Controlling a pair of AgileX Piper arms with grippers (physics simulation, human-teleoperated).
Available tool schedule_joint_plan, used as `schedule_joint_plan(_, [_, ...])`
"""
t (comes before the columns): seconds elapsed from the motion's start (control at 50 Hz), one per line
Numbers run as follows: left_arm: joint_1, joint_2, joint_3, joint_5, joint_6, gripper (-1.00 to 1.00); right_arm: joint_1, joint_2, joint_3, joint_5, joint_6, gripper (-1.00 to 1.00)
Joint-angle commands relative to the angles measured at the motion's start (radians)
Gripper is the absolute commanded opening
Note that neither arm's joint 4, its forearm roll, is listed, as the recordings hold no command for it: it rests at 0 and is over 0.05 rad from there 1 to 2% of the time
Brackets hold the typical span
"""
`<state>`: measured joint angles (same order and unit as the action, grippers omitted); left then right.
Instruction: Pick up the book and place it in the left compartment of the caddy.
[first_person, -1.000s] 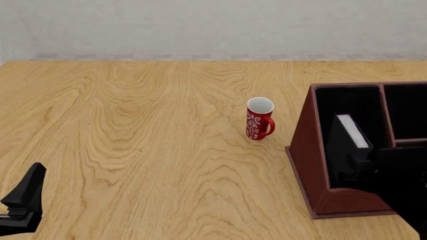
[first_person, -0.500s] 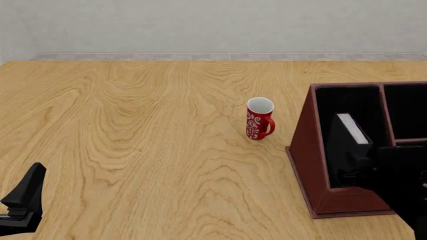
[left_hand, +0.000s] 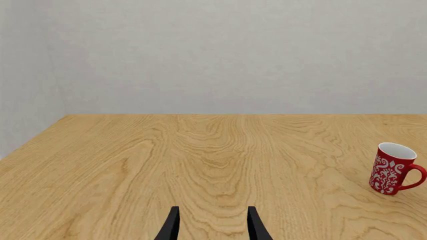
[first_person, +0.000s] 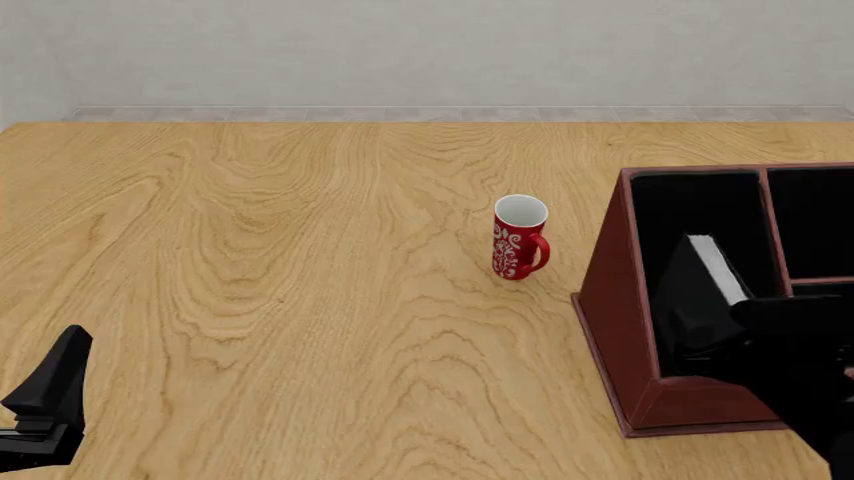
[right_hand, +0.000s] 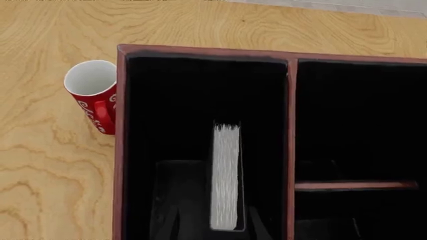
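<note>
One book (right_hand: 225, 175) inside the left compartment (right_hand: 173, 100).

The front view looks forward and down from above the table's (first_person: 267, 300) near edge toward the far wall. The left wrist view sits low over the near-left corner, facing across toward that wall. The right wrist view looks steeply down, close, into the caddy (right_hand: 120, 150). All three share the mug (first_person: 519, 238)
</note>
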<state>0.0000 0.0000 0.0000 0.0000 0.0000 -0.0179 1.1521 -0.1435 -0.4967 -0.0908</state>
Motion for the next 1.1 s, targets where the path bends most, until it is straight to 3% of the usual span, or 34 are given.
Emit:
schedule_joint_plan(0.02, [0.0,0.0,0.0,0.0,0.0,1.0,0.006,-0.062,-0.007,0.062,-0.002,1.0])
schedule_joint_plan(0.32, [0.0,0.0,0.0,0.0,0.0,1.0,0.037,-0.327,-0.092,0.342,-0.025,1.0])
schedule_joint_plan(0.6, [0.0,0.0,0.0,0.0,0.0,1.0,0.064,-0.441,-0.145,0.473,-0.023,1.0])
schedule_joint_plan(1.1, [0.0,0.0,0.0,0.0,0.0,1.0,0.096,-0.671,-0.223,0.681,-0.08,1.0])
